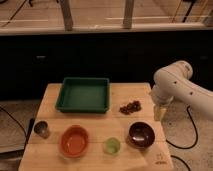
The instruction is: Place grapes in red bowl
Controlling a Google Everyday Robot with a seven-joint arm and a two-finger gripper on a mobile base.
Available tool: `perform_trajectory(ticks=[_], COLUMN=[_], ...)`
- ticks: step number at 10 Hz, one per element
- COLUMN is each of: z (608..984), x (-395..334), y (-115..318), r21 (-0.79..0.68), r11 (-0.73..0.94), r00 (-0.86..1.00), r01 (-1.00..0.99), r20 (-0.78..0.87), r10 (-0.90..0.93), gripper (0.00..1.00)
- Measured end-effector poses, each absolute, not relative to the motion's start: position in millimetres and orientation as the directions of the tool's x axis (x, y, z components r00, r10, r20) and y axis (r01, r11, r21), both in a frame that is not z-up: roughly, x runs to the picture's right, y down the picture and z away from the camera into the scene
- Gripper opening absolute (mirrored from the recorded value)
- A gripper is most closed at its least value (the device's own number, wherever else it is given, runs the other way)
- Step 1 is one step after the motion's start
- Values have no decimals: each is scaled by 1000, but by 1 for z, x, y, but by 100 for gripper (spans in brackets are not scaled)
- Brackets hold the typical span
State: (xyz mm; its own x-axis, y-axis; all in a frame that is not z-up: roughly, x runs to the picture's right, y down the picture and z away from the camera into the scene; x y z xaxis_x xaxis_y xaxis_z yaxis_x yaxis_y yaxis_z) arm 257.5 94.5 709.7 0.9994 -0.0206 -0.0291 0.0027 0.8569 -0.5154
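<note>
**Grapes loose on worktop, gripper empty beside them**

Tagging grapes [130,107] as a small dark bunch on the bare worktop [131,92], right of centre. Just off the front right corner of the green tray [83,94], behind the maroon bowl [141,134]. Not held, not touched.

Marking red bowl [74,140] at front left, empty, well apart from the bunch. Front row between them: green cup [112,145], then the maroon bowl.

Noting gripper [160,112] at the worktop's right edge, hanging down from the white arm [175,82], near the grapes on their right. Jaws released, nothing in them.

Probably placed there for a reach from the open side: no tray wall or bowl rim between gripper and bunch. Judging the step as the approach to the grasp; no pick-up yet.

Room:
- Tight on the bunch's left, with the tray wall near. Free on the right and behind.
- Likely carry line diagonal to front left, along the bare strip between the tray's front wall and the bowl row, or lifted over the green cup.
- Little margin around the red bowl: metal cup [41,129] near on its left, front edge near.
- Possible risk: stray grapes dropping off the bunch.
</note>
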Motion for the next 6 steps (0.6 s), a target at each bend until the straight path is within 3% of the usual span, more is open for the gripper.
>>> perform_trajectory(ticks=[6], z=[743], x=[236], y=[81], r21=[-493], r11=[868], r00=[998], r01=[62], r20=[8], r10=[-66], gripper=[80])
